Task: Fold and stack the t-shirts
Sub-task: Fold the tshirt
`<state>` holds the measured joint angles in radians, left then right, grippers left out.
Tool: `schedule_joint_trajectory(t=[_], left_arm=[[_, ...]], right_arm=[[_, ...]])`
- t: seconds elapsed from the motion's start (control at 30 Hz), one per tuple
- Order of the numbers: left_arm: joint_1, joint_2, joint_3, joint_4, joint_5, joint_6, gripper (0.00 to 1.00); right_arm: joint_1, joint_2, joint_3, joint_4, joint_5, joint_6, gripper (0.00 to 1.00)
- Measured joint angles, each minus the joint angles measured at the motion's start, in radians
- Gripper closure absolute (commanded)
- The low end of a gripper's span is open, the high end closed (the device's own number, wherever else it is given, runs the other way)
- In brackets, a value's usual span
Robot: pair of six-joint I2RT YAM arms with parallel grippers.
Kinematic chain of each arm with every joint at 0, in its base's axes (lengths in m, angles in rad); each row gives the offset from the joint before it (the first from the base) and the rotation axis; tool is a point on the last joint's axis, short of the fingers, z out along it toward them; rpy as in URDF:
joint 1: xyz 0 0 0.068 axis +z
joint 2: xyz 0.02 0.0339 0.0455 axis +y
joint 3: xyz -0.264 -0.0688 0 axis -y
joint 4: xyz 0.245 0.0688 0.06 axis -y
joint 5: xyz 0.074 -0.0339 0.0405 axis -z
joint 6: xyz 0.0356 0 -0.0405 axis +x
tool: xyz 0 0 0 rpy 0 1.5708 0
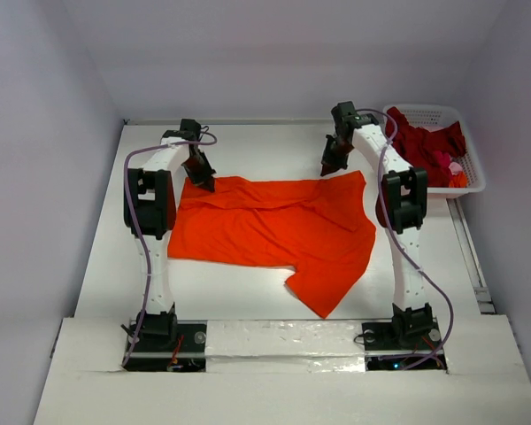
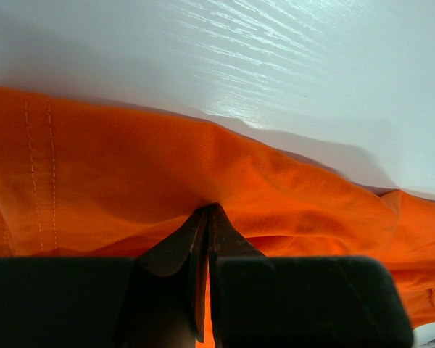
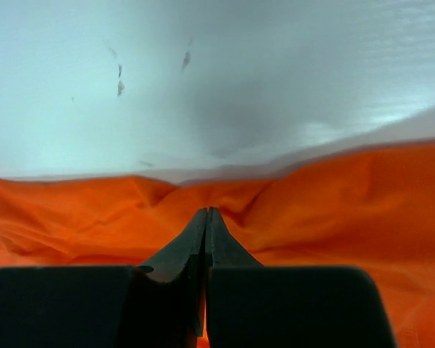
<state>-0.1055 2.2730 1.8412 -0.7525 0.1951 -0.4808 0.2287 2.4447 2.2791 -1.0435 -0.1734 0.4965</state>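
Observation:
A bright orange t-shirt (image 1: 279, 230) lies spread on the white table, one sleeve pointing toward the near edge. My left gripper (image 1: 203, 184) is shut on its far left corner, the cloth (image 2: 203, 167) pinched between the black fingertips (image 2: 208, 212). At the far right edge of the shirt, my right gripper (image 1: 329, 168) is shut too, but empty, just above the cloth. Dark red t-shirts (image 1: 423, 143) are heaped in the basket at the back right.
The white latticed basket (image 1: 472, 181) stands at the table's far right corner, next to the right arm (image 1: 398, 195). Bare white table (image 1: 265, 146) runs beyond the shirt up to the back wall. Grey walls close in the left and right sides.

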Motion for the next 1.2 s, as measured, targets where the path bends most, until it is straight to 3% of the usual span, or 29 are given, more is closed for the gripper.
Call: schedule_joint_trajectory(t=[0.43,0.67,1.2], left_arm=[[0.0,-0.013,-0.022,0.02,0.0,0.0,1.0],[0.0,-0.013,-0.022,0.021,0.0,0.001,1.0],[0.0,-0.015,-0.021,0.018,0.0,0.002,1.0]], right_arm=[[0.009,-0.423,-0.452,0.053,0.182,0.004,1.0],[0.063,-0.387,-0.554,0.076,0.248,0.004,1.0],[0.078,-0.225,-0.479,0.069,0.238,0.058,1.0]])
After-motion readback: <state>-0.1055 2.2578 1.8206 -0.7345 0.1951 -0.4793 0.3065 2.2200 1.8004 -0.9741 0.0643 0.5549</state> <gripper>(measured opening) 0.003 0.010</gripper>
